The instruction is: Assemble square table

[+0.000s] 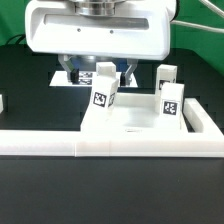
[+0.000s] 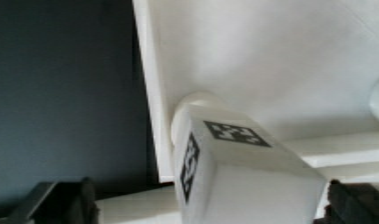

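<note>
Square table panel [image 1: 140,120] lies flat on the dark table, pushed into the corner of the low white rail [image 1: 110,142], probably so it cannot slide while legs are screwed in. Four legs already stand upright on it, two legs [image 1: 103,90] nearer the exterior view's left, two [image 1: 171,102] toward its right. The gripper [image 1: 95,70] hangs above a left leg with fingers spread wide, gripping nothing. Only the wrist view shows that leg [image 2: 230,160] sitting between the dark fingertips [image 2: 61,200], untouched.
</note>
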### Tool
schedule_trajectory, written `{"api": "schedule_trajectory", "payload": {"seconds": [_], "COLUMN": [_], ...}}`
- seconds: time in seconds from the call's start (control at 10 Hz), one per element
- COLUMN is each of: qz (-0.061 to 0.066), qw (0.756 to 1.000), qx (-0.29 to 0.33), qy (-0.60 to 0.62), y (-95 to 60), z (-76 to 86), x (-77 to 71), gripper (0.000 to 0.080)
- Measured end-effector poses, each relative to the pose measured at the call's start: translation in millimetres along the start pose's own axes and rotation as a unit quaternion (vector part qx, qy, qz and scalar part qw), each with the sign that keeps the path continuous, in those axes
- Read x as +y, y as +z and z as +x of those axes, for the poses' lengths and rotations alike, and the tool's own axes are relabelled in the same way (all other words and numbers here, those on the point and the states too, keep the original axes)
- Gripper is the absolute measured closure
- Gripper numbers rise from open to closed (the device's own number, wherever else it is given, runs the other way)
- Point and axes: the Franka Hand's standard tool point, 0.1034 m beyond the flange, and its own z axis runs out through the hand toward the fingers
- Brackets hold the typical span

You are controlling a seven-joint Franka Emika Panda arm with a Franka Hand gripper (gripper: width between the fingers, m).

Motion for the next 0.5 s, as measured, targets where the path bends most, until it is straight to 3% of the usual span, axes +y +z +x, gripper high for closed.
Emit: {"api": "schedule_trajectory", "payload": {"seconds": [0.5], "qz": [-0.003], "qw": [1.0], "qx": [-0.002], "qy": [0.016], "y": [6.1], "z": [-0.8], "x": [1.3], "gripper": [0.0159]}}
